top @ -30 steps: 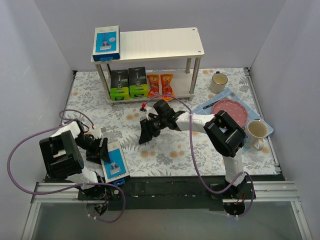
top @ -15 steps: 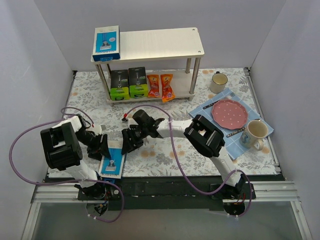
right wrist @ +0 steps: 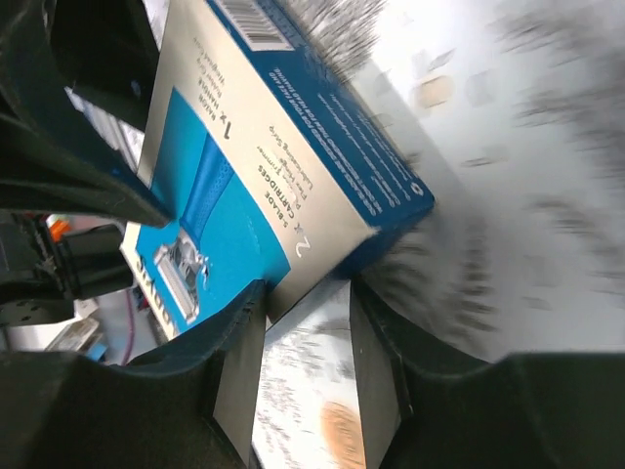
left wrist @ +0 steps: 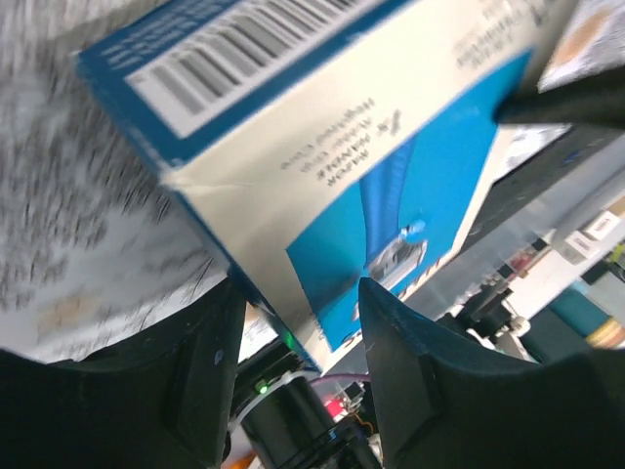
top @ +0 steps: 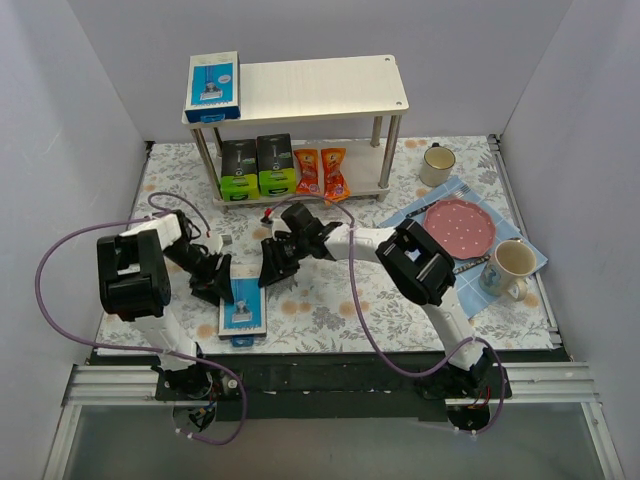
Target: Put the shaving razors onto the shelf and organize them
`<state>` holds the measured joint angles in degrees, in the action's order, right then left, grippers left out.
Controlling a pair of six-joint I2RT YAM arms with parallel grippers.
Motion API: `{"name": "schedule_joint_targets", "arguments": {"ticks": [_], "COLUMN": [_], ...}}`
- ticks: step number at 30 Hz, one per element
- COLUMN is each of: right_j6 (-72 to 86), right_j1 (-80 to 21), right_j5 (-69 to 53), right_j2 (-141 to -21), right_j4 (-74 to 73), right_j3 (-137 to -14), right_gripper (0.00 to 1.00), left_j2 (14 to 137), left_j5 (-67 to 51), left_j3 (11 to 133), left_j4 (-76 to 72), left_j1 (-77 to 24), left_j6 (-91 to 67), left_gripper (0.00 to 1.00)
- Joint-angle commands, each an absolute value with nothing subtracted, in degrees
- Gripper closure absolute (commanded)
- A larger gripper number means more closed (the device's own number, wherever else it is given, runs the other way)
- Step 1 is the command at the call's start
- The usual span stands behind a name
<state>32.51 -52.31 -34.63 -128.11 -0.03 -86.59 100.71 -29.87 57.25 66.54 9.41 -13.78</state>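
A flat blue-and-white razor box (top: 241, 310) lies on the flowered table near the front left. My left gripper (top: 218, 287) is part shut at its left edge, and that edge runs between the fingers in the left wrist view (left wrist: 301, 288). My right gripper (top: 270, 270) is open at the box's far right corner, with the corner at its fingertips (right wrist: 306, 288). The shelf (top: 320, 88) stands at the back. Its top board holds the other blue box (top: 213, 87). The lower board holds two black-and-green boxes (top: 258, 166) and two orange packets (top: 320, 170).
A pink plate (top: 459, 224) lies on a blue mat (top: 405, 215) at the right with cutlery. One beige mug (top: 437, 163) stands behind the mat and another (top: 513, 262) at its near corner. Purple cables loop from both arms. A black rail runs along the near edge.
My right gripper moved a little left and down to the blue box. The box moved away from the near edge and turned straighter. My left gripper moved farther from the edge with it.
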Motion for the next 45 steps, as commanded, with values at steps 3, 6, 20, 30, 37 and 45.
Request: {"name": "schedule_joint_targets", "arguments": {"ticks": [3, 6, 20, 30, 37, 45], "right_j6": [21.6, 19.6, 18.5, 25.9, 31.7, 31.1], "right_j1": [-46.8, -44.2, -41.1, -42.5, -45.3, -44.5], "right_j5": [-27.2, -27.0, -27.0, -27.9, -28.1, -27.6], "right_j2": [-127.7, -125.2, -109.9, -101.9, -110.3, -112.8], "right_j4": [-4.5, -4.8, -4.0, 1.0, 2.1, 2.9], "right_j3": [-84.8, -81.2, -72.8, -60.8, -65.8, -63.2], "right_gripper": [0.56, 0.56, 0.42, 0.37, 0.39, 0.5], "left_j2": [103.7, 105.0, 90.6, 86.4, 87.7, 83.9], "left_j5": [-40.8, -42.4, -34.2, -39.8, -45.0, -51.6], "left_j3": [63.2, 64.2, 62.4, 50.5, 43.3, 30.2], "left_j4": [64.6, 62.5, 53.4, 40.0, 24.9, 10.8], "left_j1": [4.1, 2.0, -1.6, -1.2, -1.3, -1.3], "left_j6": [-15.8, -19.8, -39.5, -53.7, -61.6, -67.7], "left_gripper": [0.52, 0.52, 0.27, 0.22, 0.19, 0.19]}}
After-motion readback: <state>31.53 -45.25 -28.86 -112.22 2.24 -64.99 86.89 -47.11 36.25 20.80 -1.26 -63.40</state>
